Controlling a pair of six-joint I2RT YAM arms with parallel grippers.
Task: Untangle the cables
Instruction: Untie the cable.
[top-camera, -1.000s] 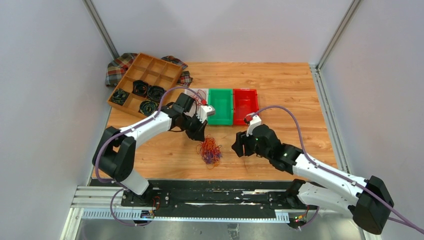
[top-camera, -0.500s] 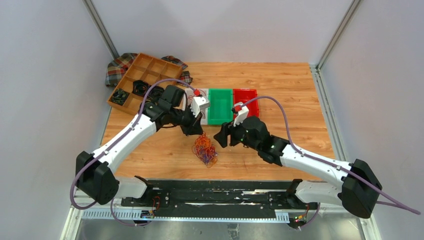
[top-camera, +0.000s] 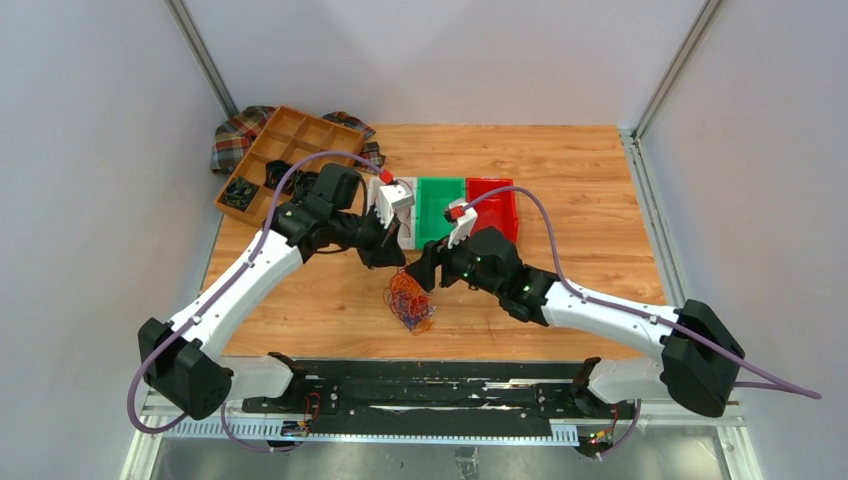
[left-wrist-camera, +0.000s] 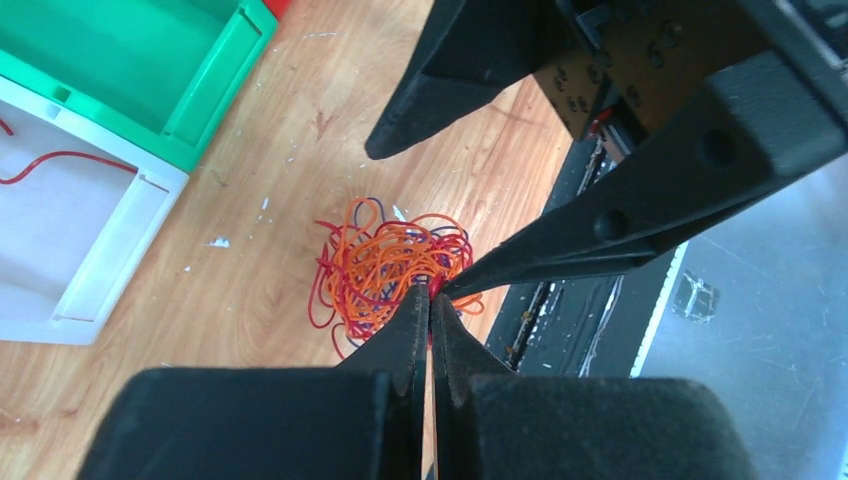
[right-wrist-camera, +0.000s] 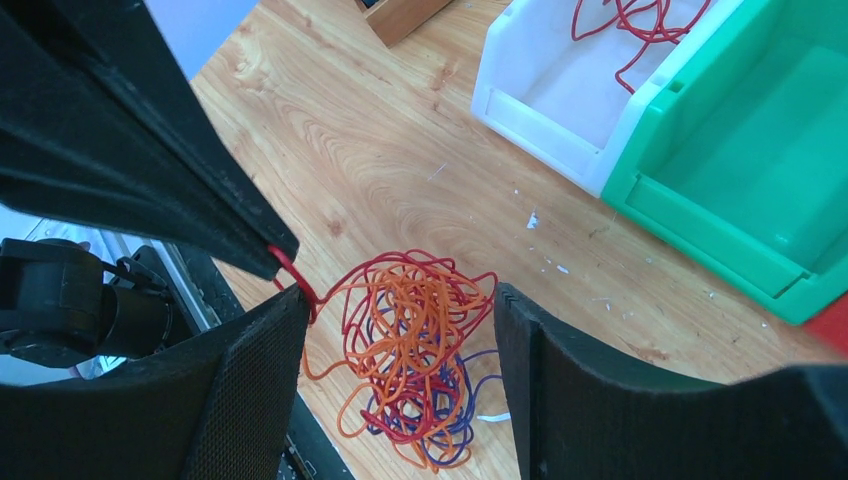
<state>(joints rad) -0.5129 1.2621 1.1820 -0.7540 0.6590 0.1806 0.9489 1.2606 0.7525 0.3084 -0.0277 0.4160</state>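
Note:
The cables (top-camera: 408, 300) form one small clump of red, orange and purple wires above the wooden table, in front of the bins. My left gripper (top-camera: 395, 262) is shut on a red strand at the clump's top edge; in the left wrist view its tips (left-wrist-camera: 431, 291) pinch that strand, with the cables (left-wrist-camera: 390, 262) just beyond. My right gripper (right-wrist-camera: 400, 300) is open, with one finger on each side of the cables (right-wrist-camera: 420, 360). Its left finger (right-wrist-camera: 250, 370) almost touches the left gripper's tips where the red strand is pinched.
A white bin (right-wrist-camera: 540, 125) holding a loose red wire (right-wrist-camera: 640, 25), a green bin (top-camera: 441, 212) and a red bin (top-camera: 495, 200) stand in a row behind the clump. A wooden divider tray (top-camera: 300, 150) with black coils sits on plaid cloth (top-camera: 235, 135) at the back left. A black rail (top-camera: 430, 385) runs along the near edge.
My right gripper has swung left from beside the clump to straddle it, and its jaws have widened. My left arm has moved up, keeping its grip.

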